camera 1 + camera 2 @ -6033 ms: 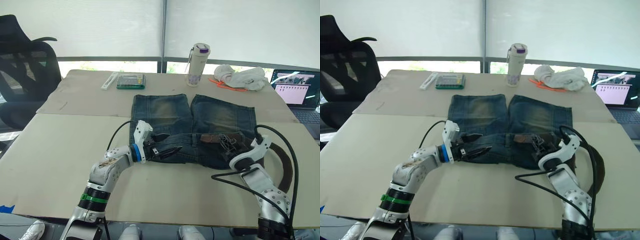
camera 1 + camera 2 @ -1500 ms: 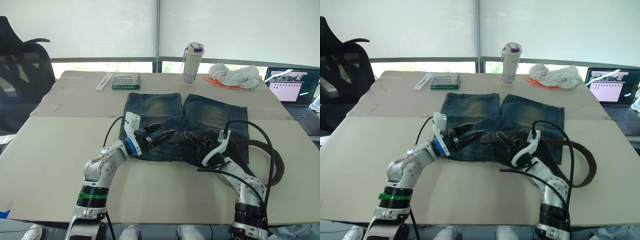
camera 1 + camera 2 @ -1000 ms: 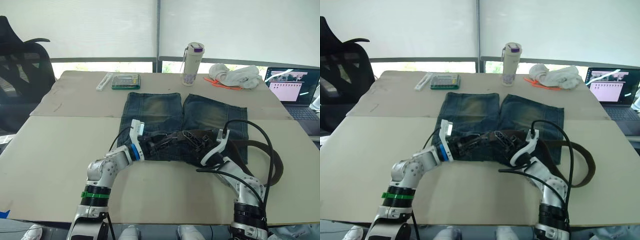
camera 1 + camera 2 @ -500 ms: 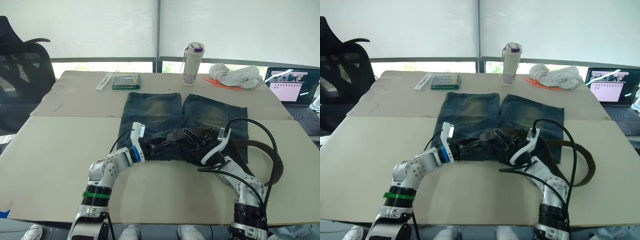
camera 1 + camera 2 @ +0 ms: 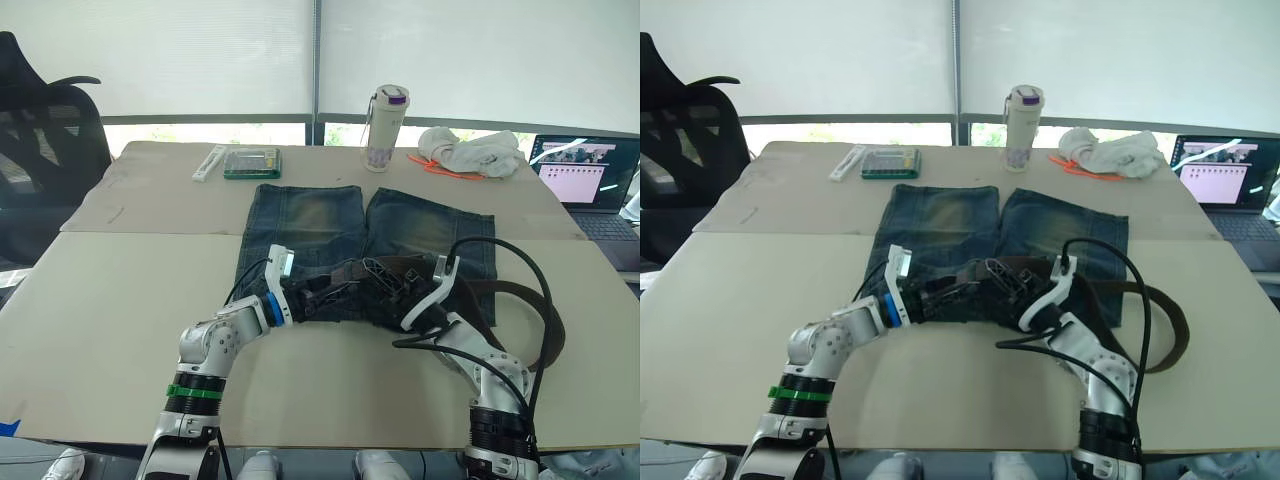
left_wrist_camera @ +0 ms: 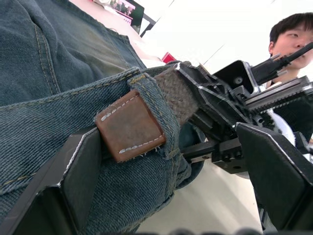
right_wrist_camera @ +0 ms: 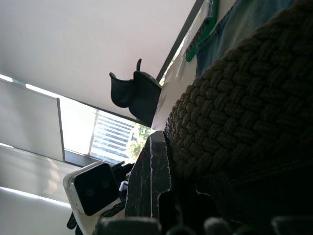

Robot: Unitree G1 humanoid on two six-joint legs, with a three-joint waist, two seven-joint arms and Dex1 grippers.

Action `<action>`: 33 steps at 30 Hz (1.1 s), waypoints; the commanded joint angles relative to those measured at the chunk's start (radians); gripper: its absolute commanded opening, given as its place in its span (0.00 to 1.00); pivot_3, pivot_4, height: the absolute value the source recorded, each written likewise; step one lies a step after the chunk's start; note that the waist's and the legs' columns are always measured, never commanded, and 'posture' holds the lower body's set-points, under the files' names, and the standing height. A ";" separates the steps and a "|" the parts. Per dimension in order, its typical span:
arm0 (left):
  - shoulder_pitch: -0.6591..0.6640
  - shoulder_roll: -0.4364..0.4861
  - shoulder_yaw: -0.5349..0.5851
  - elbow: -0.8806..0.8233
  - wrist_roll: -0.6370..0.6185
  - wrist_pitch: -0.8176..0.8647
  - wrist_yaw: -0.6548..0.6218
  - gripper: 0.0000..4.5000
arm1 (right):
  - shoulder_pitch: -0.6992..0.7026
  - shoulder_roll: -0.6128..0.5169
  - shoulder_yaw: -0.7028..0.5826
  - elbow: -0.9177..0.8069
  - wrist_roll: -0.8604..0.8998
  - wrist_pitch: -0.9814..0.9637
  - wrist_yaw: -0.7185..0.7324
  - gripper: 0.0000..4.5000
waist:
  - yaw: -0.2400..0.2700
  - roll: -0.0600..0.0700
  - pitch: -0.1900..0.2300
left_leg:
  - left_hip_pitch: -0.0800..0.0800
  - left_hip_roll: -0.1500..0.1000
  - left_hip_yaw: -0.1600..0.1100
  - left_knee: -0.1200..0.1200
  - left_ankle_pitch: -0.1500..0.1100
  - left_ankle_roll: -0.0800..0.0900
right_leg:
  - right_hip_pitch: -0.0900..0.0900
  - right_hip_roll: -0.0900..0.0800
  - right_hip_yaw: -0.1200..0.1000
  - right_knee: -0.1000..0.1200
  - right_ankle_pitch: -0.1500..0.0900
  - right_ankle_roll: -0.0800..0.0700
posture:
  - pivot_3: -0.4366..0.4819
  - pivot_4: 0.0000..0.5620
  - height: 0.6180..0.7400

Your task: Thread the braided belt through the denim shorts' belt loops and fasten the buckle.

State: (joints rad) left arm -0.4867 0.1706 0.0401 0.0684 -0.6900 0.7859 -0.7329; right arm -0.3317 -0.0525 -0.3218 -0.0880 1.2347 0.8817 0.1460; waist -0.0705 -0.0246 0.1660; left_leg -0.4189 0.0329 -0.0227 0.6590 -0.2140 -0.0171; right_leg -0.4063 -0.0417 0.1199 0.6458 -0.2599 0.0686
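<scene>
Belt tip at a loop

Beige worktop (image 5: 110,300) carries faded blue denim shorts (image 5: 330,225); both claws meet at the waistband. Left claw (image 6: 166,161) stands apart around the leather-tipped braided brown belt (image 6: 129,127); right claw (image 5: 385,285) clamps it. Floppy strap: grip the stiffer tip

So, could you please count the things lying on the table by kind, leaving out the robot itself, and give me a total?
Clothing and cloth: 2, the denim shorts and a white cloth bundle
Belts: 1, the braided belt
Bottles: 1, a bottle with a purple cap
Laptops: 1, an open laptop
Small flat items: 2, a green box and a white strip
Total: 7
</scene>
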 commanded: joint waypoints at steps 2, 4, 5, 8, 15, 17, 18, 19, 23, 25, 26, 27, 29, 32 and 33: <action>0.008 0.003 -0.006 -0.053 -0.015 -0.011 -0.017 0.66 | -0.004 0.003 0.020 -0.007 -0.008 -0.010 0.004 0.00 | 0.000 0.000 0.000 | 0.000 0.000 0.000 0.000 0.000 0.000 | 0.000 0.000 0.000 0.000 0.000 0.000 | 0.48 0.27 0.98; 0.008 -0.001 -0.002 -0.054 -0.011 -0.026 -0.009 0.52 | -0.003 0.000 0.025 -0.004 -0.021 -0.011 0.010 0.00 | 0.000 0.000 0.000 | 0.000 0.000 0.000 0.000 0.000 0.000 | 0.000 0.000 0.000 0.000 0.000 0.000 | 0.48 0.27 0.98; 0.006 -0.005 0.003 -0.052 -0.010 -0.034 -0.003 0.44 | -0.003 -0.001 0.027 -0.003 -0.027 -0.010 0.013 0.00 | 0.000 0.000 0.000 | 0.000 0.000 0.000 0.000 0.000 0.000 | 0.000 0.000 0.000 0.000 0.000 0.000 | 0.48 0.27 0.98; -0.007 -0.019 0.022 -0.036 -0.010 -0.056 0.019 0.22 | 0.001 0.001 0.026 -0.003 -0.038 -0.008 0.019 0.19 | 0.000 0.000 0.000 | 0.000 0.000 0.000 0.000 0.000 0.000 | 0.000 0.000 0.000 0.000 0.000 0.000 | 0.48 0.27 0.98; -0.007 -0.031 0.033 -0.028 -0.012 -0.068 0.037 0.00 | 0.011 -0.007 0.030 -0.002 -0.051 -0.009 0.019 0.73 | 0.000 0.000 0.000 | 0.000 0.000 0.000 0.000 0.000 0.000 | 0.000 0.000 0.000 0.000 0.000 0.000 | 0.48 0.27 0.98; -0.007 -0.032 0.036 -0.026 -0.012 -0.070 0.043 0.00 | 0.013 -0.012 0.032 -0.002 -0.054 -0.009 0.023 0.86 | 0.000 0.000 0.000 | 0.000 0.000 0.000 0.000 0.000 0.000 | 0.000 0.000 0.000 0.000 0.000 0.000 | 0.48 0.27 0.98; -0.007 -0.032 0.036 -0.025 -0.011 -0.071 0.047 0.00 | 0.014 -0.016 0.034 -0.003 -0.057 -0.010 0.028 0.94 | 0.000 0.000 0.000 | 0.000 0.000 0.000 0.000 0.000 0.000 | 0.000 0.000 0.000 0.000 0.000 0.000 | 0.48 0.27 0.98; -0.007 -0.032 0.036 -0.024 -0.010 -0.072 0.049 0.00 | 0.017 -0.020 0.036 -0.007 -0.057 -0.010 0.037 0.99 | 0.000 0.000 0.000 | 0.000 0.000 0.000 0.000 0.000 0.000 | 0.000 0.000 0.000 0.000 0.000 0.000 | 0.48 0.27 0.98; -0.005 -0.029 0.033 -0.025 -0.003 -0.077 0.059 0.00 | 0.039 -0.075 0.036 -0.054 -0.082 -0.024 0.083 0.99 | 0.002 0.000 0.000 | 0.000 0.000 0.000 0.000 0.000 0.000 | 0.000 0.000 0.000 0.000 0.000 0.000 | 0.48 0.27 0.98; -0.003 -0.017 0.025 -0.025 0.017 -0.081 0.066 0.00 | 0.061 -0.132 0.029 -0.094 -0.090 -0.025 0.137 0.99 | 0.002 0.000 0.000 | -0.001 0.000 0.000 0.000 0.000 0.000 | 0.000 0.000 0.000 -0.001 0.000 0.000 | 0.48 0.27 0.98; -0.002 -0.007 0.017 -0.024 0.032 -0.088 0.064 0.00 | 0.073 -0.167 0.028 -0.114 -0.098 -0.024 0.170 0.99 | 0.003 0.000 0.000 | -0.001 -0.001 0.000 0.000 0.000 0.000 | 0.000 0.000 0.000 -0.001 0.000 0.000 | 0.48 0.27 0.98; -0.001 0.002 0.013 -0.024 0.044 -0.093 0.065 0.00 | 0.089 -0.220 0.034 -0.144 -0.115 -0.024 0.219 0.99 | 0.003 0.000 0.000 | -0.001 -0.001 0.000 0.000 0.000 0.000 | 0.000 0.000 0.000 -0.001 0.000 0.000 | 0.48 0.27 0.98; -0.001 0.010 0.009 -0.024 0.054 -0.099 0.066 0.00 | 0.107 -0.279 0.046 -0.175 -0.136 -0.028 0.276 0.99 | 0.004 0.000 0.000 | -0.001 -0.001 0.000 0.000 0.000 0.000 | 0.000 0.000 0.000 -0.002 0.000 0.000 | 0.48 0.27 0.98; 0.003 0.071 -0.011 -0.040 0.116 -0.127 0.061 0.00 | 0.183 -0.536 0.071 -0.291 -0.286 -0.088 0.478 0.99 | 0.005 0.002 0.001 | -0.001 -0.001 0.000 0.000 0.000 0.000 | 0.000 -0.001 0.000 -0.002 0.000 0.001 | 0.48 0.27 0.98; 0.005 0.089 -0.019 -0.045 0.135 -0.135 0.061 0.00 | 0.199 -0.600 0.072 -0.310 -0.324 -0.114 0.528 0.99 | 0.006 0.002 0.002 | -0.001 -0.002 0.000 0.000 0.000 0.000 | 0.000 -0.001 0.000 -0.002 -0.001 0.001 | 0.48 0.27 0.98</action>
State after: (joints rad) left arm -0.4714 0.2373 0.0193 0.0581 -0.5865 0.6864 -0.6689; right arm -0.1367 -0.5979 -0.2329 -0.3233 0.9707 0.8325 0.5728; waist -0.0646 -0.0229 0.1676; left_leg -0.4205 0.0313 -0.0229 0.6589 -0.2140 -0.0172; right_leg -0.4061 -0.0426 0.1195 0.6425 -0.2611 0.0706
